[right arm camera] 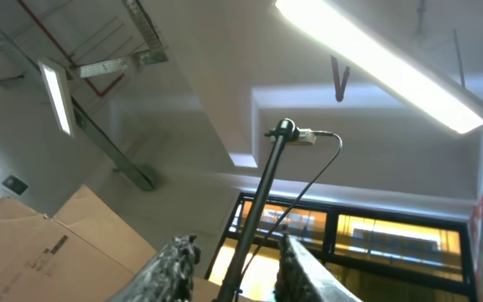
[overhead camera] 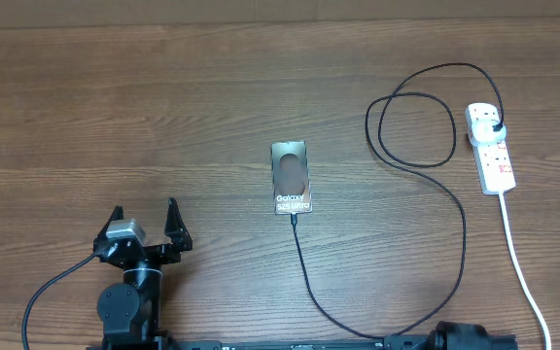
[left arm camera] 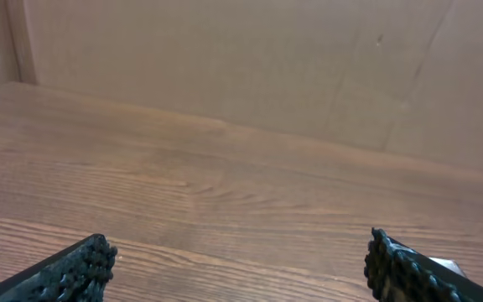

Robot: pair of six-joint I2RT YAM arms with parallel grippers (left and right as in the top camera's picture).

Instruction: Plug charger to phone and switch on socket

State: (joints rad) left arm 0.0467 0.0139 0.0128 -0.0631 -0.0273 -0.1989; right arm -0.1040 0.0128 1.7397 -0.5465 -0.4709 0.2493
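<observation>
The phone [overhead camera: 291, 177] lies flat mid-table, its white lettering toward the near end. The charger's thin black cable [overhead camera: 305, 272] meets the phone's near edge. From there it runs toward me, curves right, loops, and ends at a black plug [overhead camera: 495, 125] seated in the white socket [overhead camera: 494, 156] at the right. My left gripper [overhead camera: 144, 226] is open over bare wood at the near left, well away from the phone. In the left wrist view the left gripper [left arm camera: 241, 273] holds nothing. My right gripper [right arm camera: 233, 264] points up at the ceiling, its fingers apart and empty.
The socket's thick white cord [overhead camera: 520, 267] trails to the near right edge. My right arm's base [overhead camera: 470, 338] sits at the near edge beside the cable's bend. A cardboard wall [left arm camera: 250, 59] borders the far side of the table.
</observation>
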